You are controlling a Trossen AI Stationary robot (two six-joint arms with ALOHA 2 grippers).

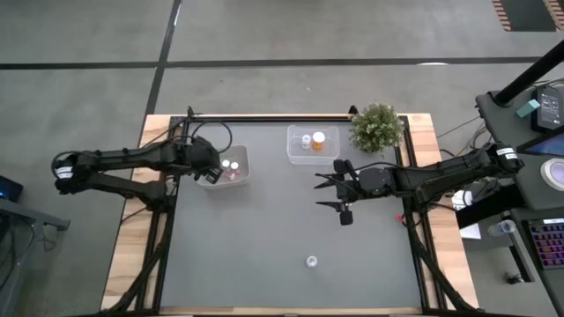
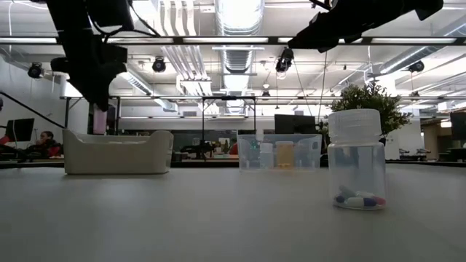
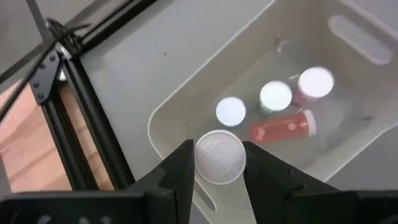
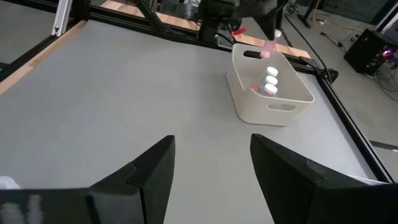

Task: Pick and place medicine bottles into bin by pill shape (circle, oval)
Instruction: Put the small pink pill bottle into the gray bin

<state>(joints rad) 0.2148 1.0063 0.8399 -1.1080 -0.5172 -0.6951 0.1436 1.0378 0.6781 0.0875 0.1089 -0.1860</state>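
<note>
My left gripper (image 1: 211, 169) is shut on a small bottle with a white cap (image 3: 220, 157) and a pinkish body (image 4: 270, 48), held above the white tub (image 1: 226, 167). In the tub stand three white-capped bottles (image 3: 275, 95), and a red one (image 3: 283, 129) lies on its side. My right gripper (image 1: 339, 189) is open and empty above the table's middle right. Two bottles, one of them orange (image 1: 318, 139), stand in the clear tub (image 1: 297, 151). One clear bottle (image 1: 311, 261) with coloured pills (image 2: 358, 198) stands alone near the table's front edge. My left gripper pinches the bottle between its two fingers at the sides of its round white cap (image 3: 205, 163). The fingers come from above, pointing down. The bottle is upright, cap up, with its pinkish body (image 2: 100, 118) hanging below the fingers, clear of the tub.
A bushy green potted plant (image 1: 377, 128) stands at the far right corner beside the clear tub. Black frame rails (image 1: 264, 118) run along the table's far edge and sides. Bare grey table (image 1: 256, 238) lies between the tubs and the front edge.
</note>
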